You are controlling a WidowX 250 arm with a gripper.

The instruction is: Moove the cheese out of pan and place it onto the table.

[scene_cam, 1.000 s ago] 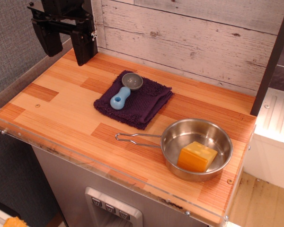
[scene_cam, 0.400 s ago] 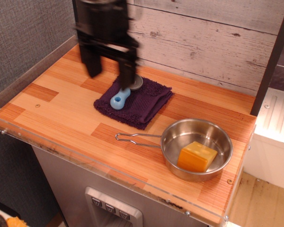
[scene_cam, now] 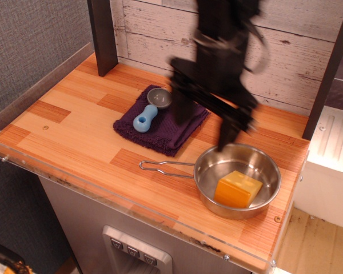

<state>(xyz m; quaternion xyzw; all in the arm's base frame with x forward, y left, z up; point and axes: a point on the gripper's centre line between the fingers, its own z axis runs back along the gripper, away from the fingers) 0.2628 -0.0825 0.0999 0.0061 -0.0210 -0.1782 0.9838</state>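
The yellow-orange cheese wedge lies inside the shiny steel pan at the front right of the wooden table. The pan's wire-loop handle points left. My black gripper is blurred by motion, open and empty, with its fingers pointing down. It hangs above the table just behind and left of the pan, one fingertip near the pan's back rim. It does not touch the cheese.
A dark purple cloth lies behind the pan's handle, with a blue-handled grey scoop on it. A clear acrylic strip runs along the table's front edge. A dark post stands at the back left, a whitewashed plank wall behind.
My gripper has swept from the back left corner, across the cloth, to the right and down toward the pan. The cheese, pan and scoop have not moved.
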